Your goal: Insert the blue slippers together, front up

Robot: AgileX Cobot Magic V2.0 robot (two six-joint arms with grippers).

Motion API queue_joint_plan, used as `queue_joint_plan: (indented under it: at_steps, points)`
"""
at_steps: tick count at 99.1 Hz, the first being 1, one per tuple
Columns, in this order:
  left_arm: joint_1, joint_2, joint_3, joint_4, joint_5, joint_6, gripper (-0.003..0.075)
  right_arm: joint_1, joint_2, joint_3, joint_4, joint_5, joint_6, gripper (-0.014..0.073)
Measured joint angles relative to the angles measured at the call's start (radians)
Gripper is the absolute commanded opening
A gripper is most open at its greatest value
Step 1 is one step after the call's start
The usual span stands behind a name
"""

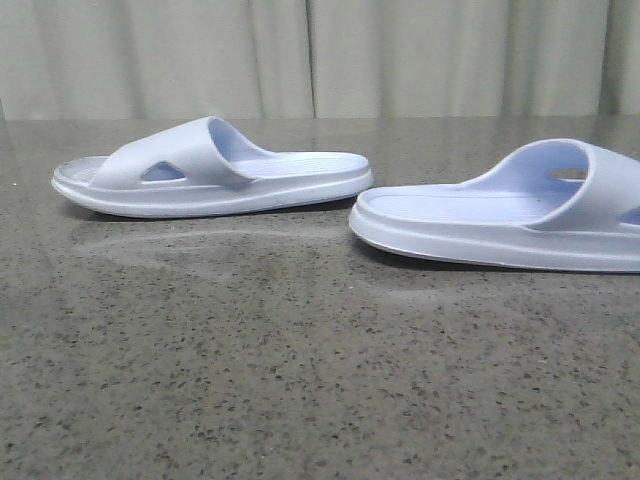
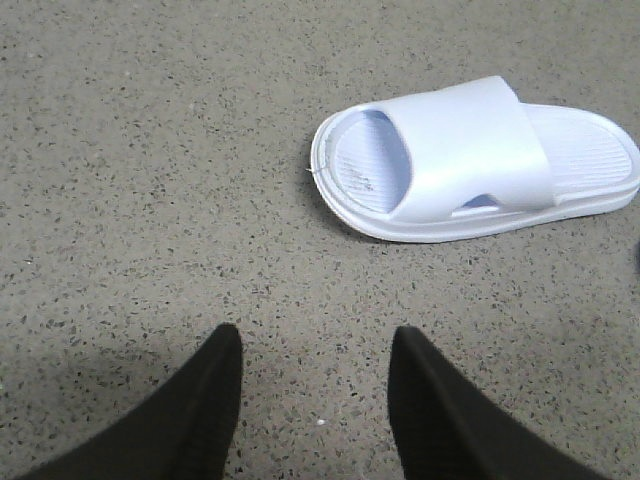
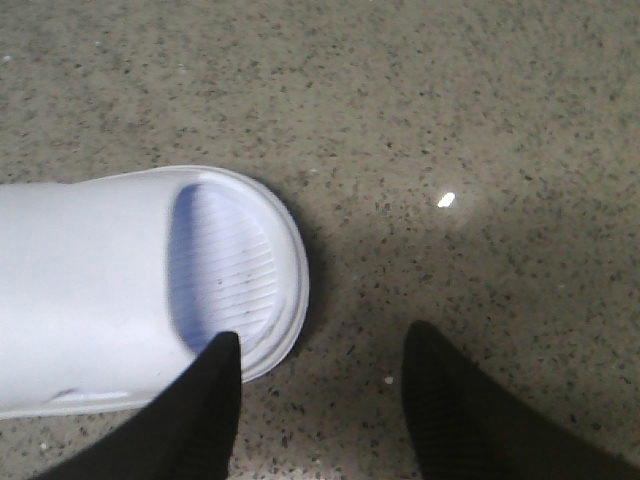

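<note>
Two pale lavender-blue slippers lie sole-down on the speckled grey table. In the front view the left slipper [image 1: 215,170] lies sideways at the middle left, and the right slipper [image 1: 520,215] lies nearer, cut off by the right edge. Neither gripper shows in the front view. In the left wrist view my left gripper [image 2: 312,345] is open and empty above bare table, with the left slipper [image 2: 480,160] well ahead of it and to one side. In the right wrist view my right gripper [image 3: 322,345] is open and empty, one finger over the toe end of the right slipper [image 3: 130,280].
The speckled grey stone table [image 1: 300,380] fills the scene. A pale pleated curtain [image 1: 320,55] hangs behind its far edge. A small bright glint [image 3: 446,200] lies on the table in the right wrist view.
</note>
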Motion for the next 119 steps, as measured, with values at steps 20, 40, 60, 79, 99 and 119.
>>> queue_joint_plan:
  at_steps: [20, 40, 60, 79, 99, 119]
  points:
    - [0.0, 0.023, 0.0, -0.017, 0.002, 0.022, 0.0301, -0.114, 0.103, -0.004, 0.244, 0.008, -0.17, 0.0296]
    - [0.0, 0.045, 0.0, -0.038, 0.002, 0.06, 0.0301, -0.245, 0.213, -0.004, 0.503, 0.058, -0.377, 0.0296]
    - [0.0, 0.07, 0.0, -0.053, 0.0, 0.081, 0.0301, -0.318, 0.319, -0.004, 0.646, 0.099, -0.51, 0.0296]
    - [0.0, 0.092, 0.0, -0.066, -0.004, 0.098, 0.0301, -0.322, 0.37, -0.004, 0.7, 0.111, -0.581, 0.0296]
    - [0.0, 0.105, 0.0, -0.074, -0.008, 0.104, 0.0301, -0.322, 0.427, -0.004, 0.761, 0.128, -0.649, 0.0296]
    - [0.0, 0.106, 0.0, -0.08, -0.01, 0.106, 0.0301, -0.322, 0.485, -0.008, 0.823, 0.176, -0.718, 0.0292]
